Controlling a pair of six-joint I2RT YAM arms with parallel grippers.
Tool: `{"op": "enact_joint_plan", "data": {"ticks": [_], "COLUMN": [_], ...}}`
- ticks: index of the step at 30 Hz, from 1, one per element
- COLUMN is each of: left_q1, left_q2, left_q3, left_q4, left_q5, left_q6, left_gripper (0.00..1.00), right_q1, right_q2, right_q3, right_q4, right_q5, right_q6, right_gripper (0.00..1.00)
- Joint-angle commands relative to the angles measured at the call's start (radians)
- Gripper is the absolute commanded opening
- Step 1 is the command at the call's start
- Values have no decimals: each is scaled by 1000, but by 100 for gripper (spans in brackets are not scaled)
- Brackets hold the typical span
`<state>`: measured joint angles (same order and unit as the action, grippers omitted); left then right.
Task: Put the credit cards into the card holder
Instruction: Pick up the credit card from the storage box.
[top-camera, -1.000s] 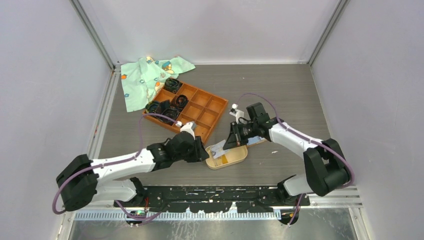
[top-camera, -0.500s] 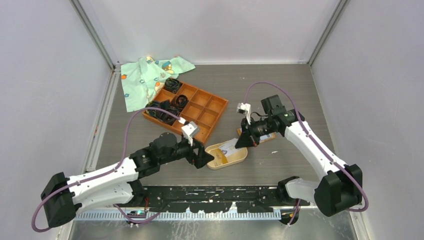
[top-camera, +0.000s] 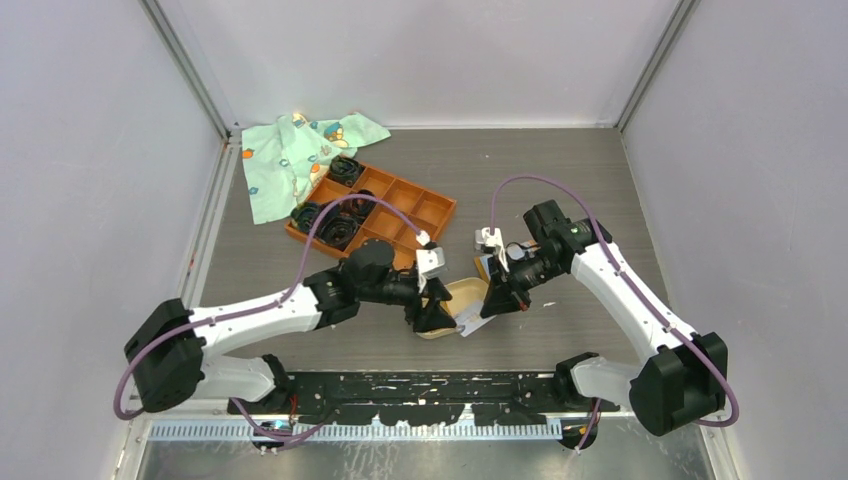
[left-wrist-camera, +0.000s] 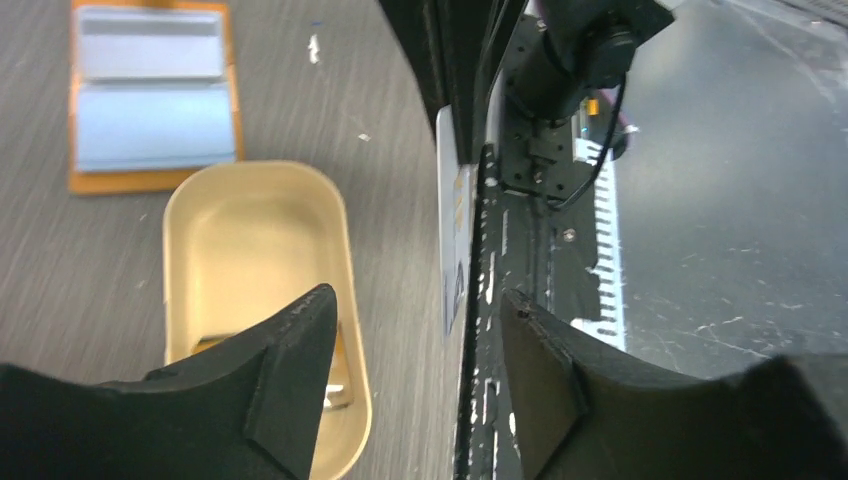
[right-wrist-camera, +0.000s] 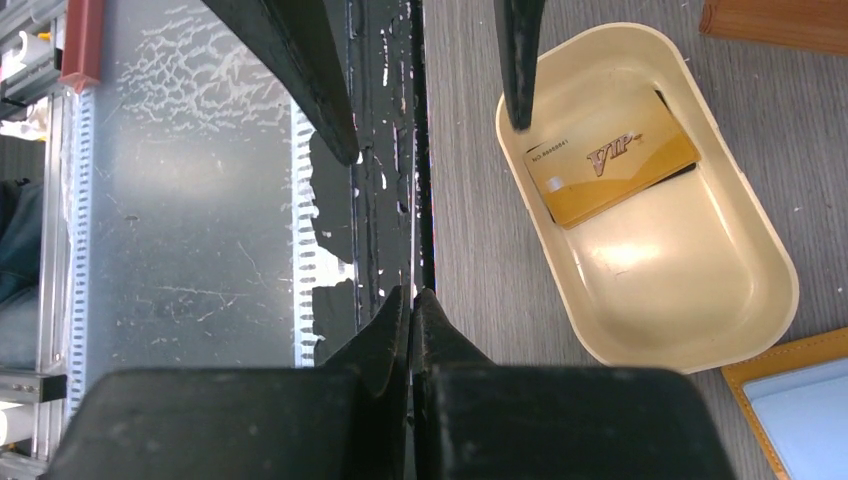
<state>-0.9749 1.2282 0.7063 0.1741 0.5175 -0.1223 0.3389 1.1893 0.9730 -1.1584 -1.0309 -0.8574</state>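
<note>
The beige oval tray lies in the middle near the front edge, and a gold card (right-wrist-camera: 610, 160) lies flat inside it. My right gripper (top-camera: 492, 303) is shut on a pale printed credit card (top-camera: 470, 323), held on edge just right of the tray's near end. In the left wrist view this card (left-wrist-camera: 450, 220) stands edge-on between my open left jaws. My left gripper (top-camera: 435, 312) is open and empty over the tray's near left end. The tray also shows in both wrist views (left-wrist-camera: 250, 250) (right-wrist-camera: 650, 260).
An open orange card holder with a blue-grey inside lies just beyond the beige tray. A large orange grid tray (top-camera: 385, 215) with black coiled bands stands at the back left, beside a green patterned cloth (top-camera: 300, 150). The black base rail (top-camera: 420, 390) runs along the near edge.
My left gripper has swung right to the beige tray's near end. My right gripper has moved toward the near edge with the pale card, which now sits beside the tray.
</note>
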Motion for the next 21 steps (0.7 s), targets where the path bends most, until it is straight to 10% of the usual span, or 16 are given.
{"op": "enact_joint_plan", "data": {"ticks": [1,6,10,13,21], "left_q1": [4,3,1,2,16], "left_q2": [100,202,247,254,147], "left_q3": [125,185,204,207,-75], "left_q4": [35,49,71,65,638], "left_q5": [177,242,292,272,-96], "left_q6": [-8,-63,-101,-141,-551], "left_gripper": [60,49,8,0,0], "right_q1": [9,12,12,12,-106], "right_q2": [-25,-24,-19,-20,-74], "right_q3": [36,36,38,42,11], "right_q4": [-34,-37,-40,-34,195], "right_q5": [-27,-33,-39,-44,-136], "right_q6": [-66,-65,-60,-45,298], "right_gripper": [1,1,1,2,76]}}
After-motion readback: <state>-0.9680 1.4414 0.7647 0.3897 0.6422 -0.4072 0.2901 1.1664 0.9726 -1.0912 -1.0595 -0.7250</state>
